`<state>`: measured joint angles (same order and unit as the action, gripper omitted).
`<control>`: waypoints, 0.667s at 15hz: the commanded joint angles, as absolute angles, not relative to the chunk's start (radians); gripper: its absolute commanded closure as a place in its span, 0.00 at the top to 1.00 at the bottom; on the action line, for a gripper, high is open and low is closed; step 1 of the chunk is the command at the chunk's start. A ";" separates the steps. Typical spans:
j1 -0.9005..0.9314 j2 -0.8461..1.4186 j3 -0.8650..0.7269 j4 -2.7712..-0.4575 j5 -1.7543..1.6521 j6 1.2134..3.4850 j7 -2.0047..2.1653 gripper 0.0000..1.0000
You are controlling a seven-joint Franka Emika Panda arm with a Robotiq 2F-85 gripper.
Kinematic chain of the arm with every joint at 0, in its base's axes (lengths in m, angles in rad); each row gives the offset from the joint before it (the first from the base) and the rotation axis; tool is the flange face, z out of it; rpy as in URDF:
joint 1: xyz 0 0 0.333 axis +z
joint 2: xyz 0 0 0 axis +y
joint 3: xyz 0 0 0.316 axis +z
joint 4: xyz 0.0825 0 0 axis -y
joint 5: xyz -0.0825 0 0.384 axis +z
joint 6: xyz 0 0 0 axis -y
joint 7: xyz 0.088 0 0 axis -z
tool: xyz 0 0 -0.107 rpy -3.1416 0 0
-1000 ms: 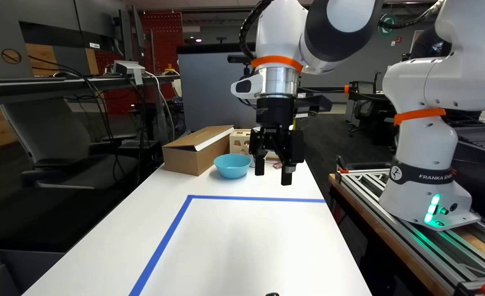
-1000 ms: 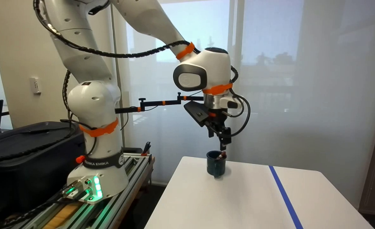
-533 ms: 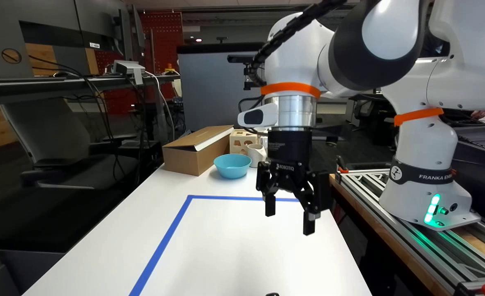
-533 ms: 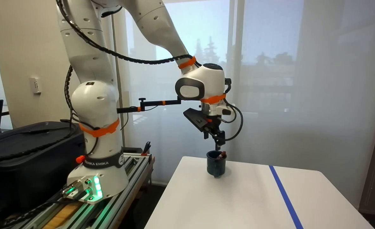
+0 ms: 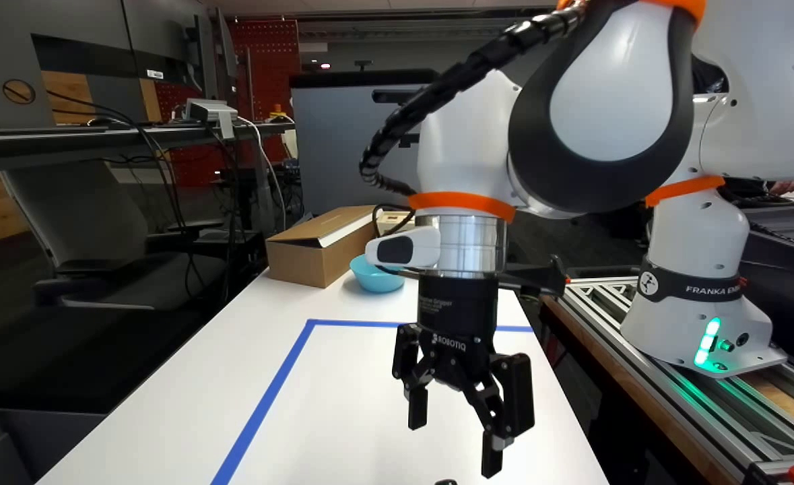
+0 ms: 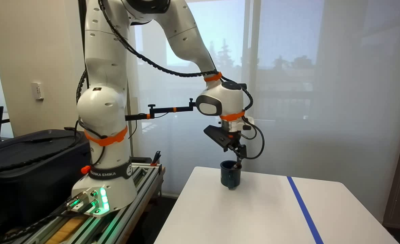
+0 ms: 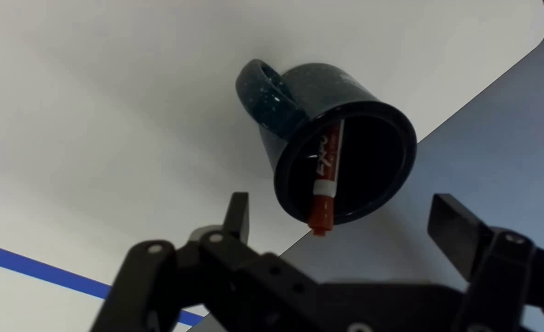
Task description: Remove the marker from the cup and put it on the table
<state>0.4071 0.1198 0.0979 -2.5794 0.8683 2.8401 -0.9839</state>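
A dark blue-green speckled cup (image 6: 230,178) stands upright near the end of the white table (image 6: 264,210). In the wrist view the cup (image 7: 318,87) shows its handle and open rim. A red Expo marker (image 7: 325,161) with a white band leans inside it, its red cap sticking out over the rim. My gripper (image 7: 340,211) is open and empty, its fingers apart on either side of the marker's cap. In an exterior view the gripper (image 5: 455,434) points down with fingers spread. In an exterior view a fingertip overlaps the marker's cap; I cannot tell if they touch.
Blue tape (image 6: 305,210) crosses the table. A light blue bowl (image 5: 376,277) and a brown cardboard box (image 5: 322,249) stand at the table's far end. The arm's base (image 6: 105,189) sits on a rail bench beside the table. The table edge runs close by the cup.
My gripper has come down and toward the cup, to just over its rim. The fingers stay open. The cup and marker have not visibly moved.
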 commanded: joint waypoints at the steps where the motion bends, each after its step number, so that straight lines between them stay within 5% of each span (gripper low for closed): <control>1: 0.399 0.246 0.132 -2.483 0.972 2.862 -1.092 1.00; 10: 0.432 0.377 0.146 -2.425 0.948 2.962 -1.022 1.00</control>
<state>0.4110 0.3467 0.1443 -2.4430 0.9435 2.9124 -1.0445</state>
